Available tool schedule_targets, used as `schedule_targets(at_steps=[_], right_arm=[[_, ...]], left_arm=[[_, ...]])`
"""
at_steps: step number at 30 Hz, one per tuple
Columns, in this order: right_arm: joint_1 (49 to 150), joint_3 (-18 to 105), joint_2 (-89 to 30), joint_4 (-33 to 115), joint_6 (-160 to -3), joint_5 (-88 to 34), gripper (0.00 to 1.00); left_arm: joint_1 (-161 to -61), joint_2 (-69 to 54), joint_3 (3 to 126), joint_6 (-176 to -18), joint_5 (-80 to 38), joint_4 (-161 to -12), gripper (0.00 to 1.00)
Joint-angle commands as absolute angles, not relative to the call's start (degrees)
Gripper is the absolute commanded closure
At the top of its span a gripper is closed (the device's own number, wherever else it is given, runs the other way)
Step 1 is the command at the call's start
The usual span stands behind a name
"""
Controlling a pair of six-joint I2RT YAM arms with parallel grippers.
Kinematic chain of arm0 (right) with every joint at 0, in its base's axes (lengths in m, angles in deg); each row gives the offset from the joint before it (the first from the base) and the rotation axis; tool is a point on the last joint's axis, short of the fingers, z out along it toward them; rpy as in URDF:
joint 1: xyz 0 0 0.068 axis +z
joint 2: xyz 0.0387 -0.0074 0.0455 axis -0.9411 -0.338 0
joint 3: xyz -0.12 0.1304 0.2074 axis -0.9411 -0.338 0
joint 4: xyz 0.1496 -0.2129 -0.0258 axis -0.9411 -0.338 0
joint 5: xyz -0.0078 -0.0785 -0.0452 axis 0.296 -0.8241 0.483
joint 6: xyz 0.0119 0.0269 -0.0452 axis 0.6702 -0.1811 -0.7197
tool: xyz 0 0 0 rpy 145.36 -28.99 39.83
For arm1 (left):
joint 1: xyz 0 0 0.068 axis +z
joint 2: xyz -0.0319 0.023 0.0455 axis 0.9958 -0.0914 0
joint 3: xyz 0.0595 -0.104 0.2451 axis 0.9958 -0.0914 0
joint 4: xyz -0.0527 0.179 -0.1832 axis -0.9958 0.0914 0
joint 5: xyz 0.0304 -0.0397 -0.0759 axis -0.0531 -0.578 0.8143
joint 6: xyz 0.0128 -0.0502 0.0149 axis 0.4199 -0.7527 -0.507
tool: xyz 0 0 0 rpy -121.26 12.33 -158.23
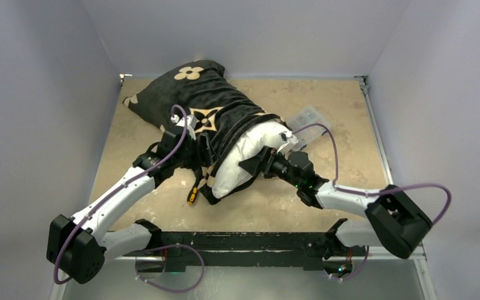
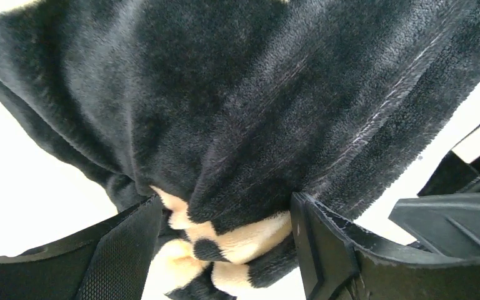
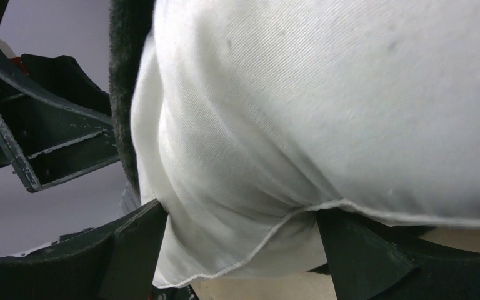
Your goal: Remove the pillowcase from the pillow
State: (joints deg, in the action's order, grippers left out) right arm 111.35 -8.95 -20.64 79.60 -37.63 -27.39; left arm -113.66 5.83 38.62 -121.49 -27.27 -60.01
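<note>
The black plush pillowcase (image 1: 206,100) with tan flower and star motifs lies across the middle of the table, its far end raised. The white pillow (image 1: 250,153) sticks out of its near right opening. My left gripper (image 1: 207,150) is at the opening's left edge. In the left wrist view it (image 2: 222,250) is open around a bunched fold of the black and tan pillowcase (image 2: 244,125). My right gripper (image 1: 259,161) is at the bare pillow's end. In the right wrist view it (image 3: 240,250) is closing on a seamed corner of the pillow (image 3: 325,106).
The tan table (image 1: 337,137) is enclosed by pale walls on three sides. A clear plastic item (image 1: 306,117) lies at the back right beside the pillow. A small orange and black object (image 1: 192,196) lies by the pillowcase's near edge. The black base rail (image 1: 244,242) runs along the front.
</note>
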Motion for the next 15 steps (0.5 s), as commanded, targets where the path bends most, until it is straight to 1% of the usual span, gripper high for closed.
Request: schedule_targets(at_steps=[1,3,4,5,10,15], right_arm=[[111.5,-5.5,-27.4,89.7,-38.8,-21.4,0.27],[111.5,-5.2,-29.6,91.2,-38.5,-20.6,0.65],[111.5,-5.1,-30.1,91.7,-38.6,-20.3,0.93],[111.4,-5.0,-30.3,91.6,-38.6,-20.6,1.00],[111.4,-4.5,-27.2,89.9,-39.4,-22.4,1.00],[111.5,-2.5,-23.7,85.0,-41.1,-25.5,1.00]], left_arm=[[-113.6,7.2,37.0,-124.8,-24.7,-67.1,0.27],[-113.6,8.3,35.9,-125.0,-24.9,-67.0,0.27],[-113.6,9.3,35.3,-125.0,-25.2,-66.8,0.27],[-113.6,10.3,34.9,-125.0,-25.5,-66.6,0.27],[-113.6,15.2,33.8,-122.1,-25.3,-66.8,0.27],[-113.6,14.6,31.3,-120.6,-17.9,-69.0,0.27]])
